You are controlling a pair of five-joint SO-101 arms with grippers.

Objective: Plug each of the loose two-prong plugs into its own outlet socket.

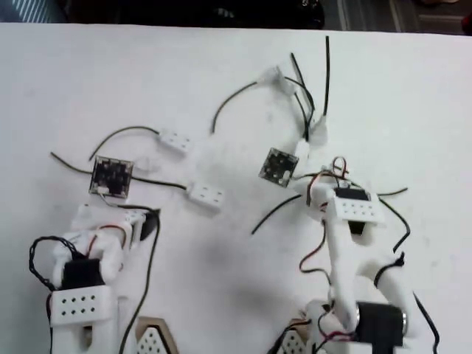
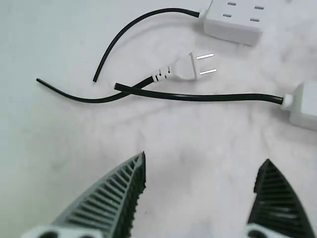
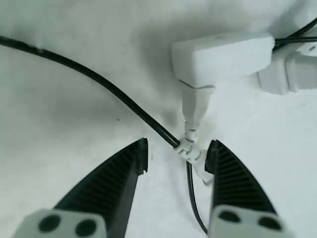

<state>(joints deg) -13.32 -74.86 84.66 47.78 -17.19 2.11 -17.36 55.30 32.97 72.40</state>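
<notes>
A loose white two-prong plug [image 2: 190, 72] lies flat on the white table, with its black cord trailing away. One white outlet block [image 2: 233, 20] lies beyond it and a second outlet block [image 2: 303, 105] off to one side. My left gripper [image 2: 203, 159] hangs open short of the plug, holding nothing. My right gripper [image 3: 178, 144] is open, and the ribbed neck of another white plug [image 3: 195, 106] lies between its fingers, close to one finger. A different plug sits pushed into a white outlet block [image 3: 223, 57]. From above, the two left outlet blocks [image 1: 175, 140] [image 1: 206, 195] lie ahead of the left arm [image 1: 96, 243].
Several loose black cords [image 1: 310, 88] cross the table at the back middle. A white piece on a cord [image 1: 274, 76] lies there too. Another white block [image 3: 292, 69] touches the plugged one. A black cord [image 3: 99, 82] runs past my right gripper. The right arm [image 1: 354, 214] stands at front right.
</notes>
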